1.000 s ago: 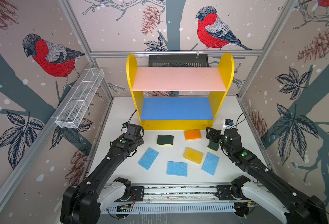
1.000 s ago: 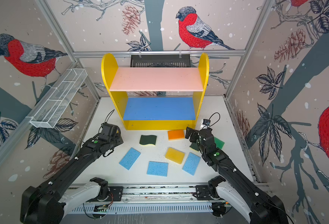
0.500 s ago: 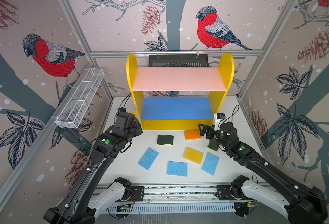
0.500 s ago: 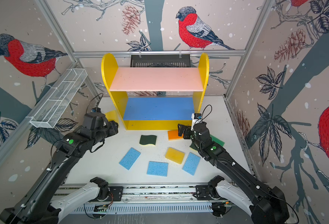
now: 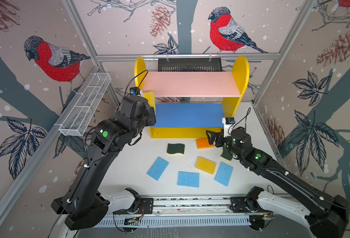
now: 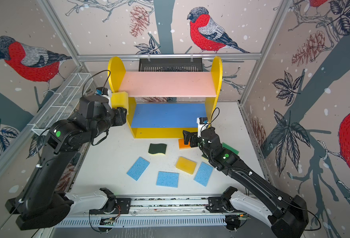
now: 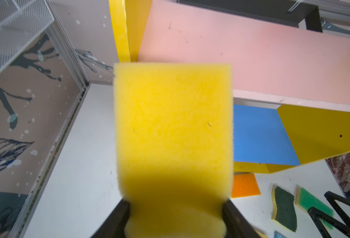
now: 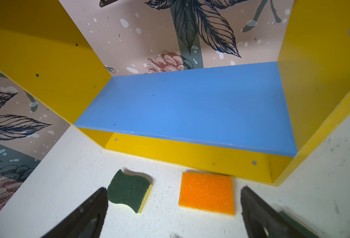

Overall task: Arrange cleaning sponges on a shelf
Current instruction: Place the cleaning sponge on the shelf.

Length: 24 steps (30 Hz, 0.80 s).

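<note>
Nine sponges are to be shelved, and as far as the views show none has been set down yet. The shelf (image 5: 241,72) stands at the middle of the counter's (image 5: 132,164) far edge. Its pink upper board (image 5: 190,84) and blue middle board (image 5: 188,115) are bare, and nothing shows on the visible strip of its yellow bottom (image 8: 190,156).

One sponge is on its way. The left jaws are closed on the end of a yellow block sponge (image 7: 173,127), squeezing it in a little. They hold it in the air just beside the shelf's left side, near the pink board's front left corner. Whether it touches the side panel I cannot tell; it rests on no board.

The right jaws are spread wide and hold nothing. They hang well above the counter before the shelf's right end, above the orange-topped sponge (image 8: 207,193).

Eight sponges lie on the counter between the shelf and the near edge, mostly toward the right:
- the orange one
- a wavy dark-green sponge (image 5: 175,148)
- a yellow block (image 5: 206,164)
- three blue rectangles (image 5: 158,168), (image 5: 188,179), (image 5: 224,173)
- a second dark-green one (image 5: 226,155), partly hidden under the right arm (image 5: 258,158)
- a bright-green one (image 6: 231,148) beside it, nearer the counter's right edge

I judge the job barely begun: the first placement is in hand and eight pickups are left.
</note>
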### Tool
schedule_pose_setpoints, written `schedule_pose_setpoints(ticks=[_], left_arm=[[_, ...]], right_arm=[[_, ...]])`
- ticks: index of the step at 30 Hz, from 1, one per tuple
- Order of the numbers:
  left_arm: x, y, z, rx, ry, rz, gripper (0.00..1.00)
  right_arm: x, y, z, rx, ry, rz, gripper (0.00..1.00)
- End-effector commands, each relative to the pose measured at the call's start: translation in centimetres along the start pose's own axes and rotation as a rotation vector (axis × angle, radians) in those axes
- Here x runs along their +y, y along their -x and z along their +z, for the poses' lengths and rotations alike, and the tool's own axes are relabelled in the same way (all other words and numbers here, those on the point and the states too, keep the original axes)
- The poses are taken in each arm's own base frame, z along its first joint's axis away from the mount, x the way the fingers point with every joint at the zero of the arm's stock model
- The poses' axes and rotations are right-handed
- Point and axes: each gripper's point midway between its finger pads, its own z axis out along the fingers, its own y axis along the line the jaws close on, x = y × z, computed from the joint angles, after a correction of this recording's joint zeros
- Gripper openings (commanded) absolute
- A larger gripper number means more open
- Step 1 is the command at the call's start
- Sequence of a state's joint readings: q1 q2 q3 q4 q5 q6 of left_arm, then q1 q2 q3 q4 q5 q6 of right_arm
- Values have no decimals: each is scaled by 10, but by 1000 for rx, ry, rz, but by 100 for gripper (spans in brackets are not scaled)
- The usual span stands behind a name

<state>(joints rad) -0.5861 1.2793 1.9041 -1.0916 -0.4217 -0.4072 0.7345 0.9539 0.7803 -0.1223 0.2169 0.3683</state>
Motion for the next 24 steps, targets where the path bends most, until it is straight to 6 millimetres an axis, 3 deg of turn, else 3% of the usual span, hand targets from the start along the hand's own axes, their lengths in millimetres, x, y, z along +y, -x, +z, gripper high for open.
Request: schedule_pose_setpoints(ticks=[1,7,12,17,24], left_arm=[[-3,21,3,-42,29,99,59],[-28,59,28,-102,21,165,61],[-32,83,56,-111,24,171,60],[-27,87,87,-87,32,150,60],[-38,90,115,-81,12,156,60]], right_arm=[[-5,4,-3,-15,-35,-14,100],[-8,10,-3,-36,-56,-25,100],[-6,17,-3,-53,-57,-46,100],[-10,21,1,-69,-86,-51,100],[-6,16,11,-47,-78,-65,100]])
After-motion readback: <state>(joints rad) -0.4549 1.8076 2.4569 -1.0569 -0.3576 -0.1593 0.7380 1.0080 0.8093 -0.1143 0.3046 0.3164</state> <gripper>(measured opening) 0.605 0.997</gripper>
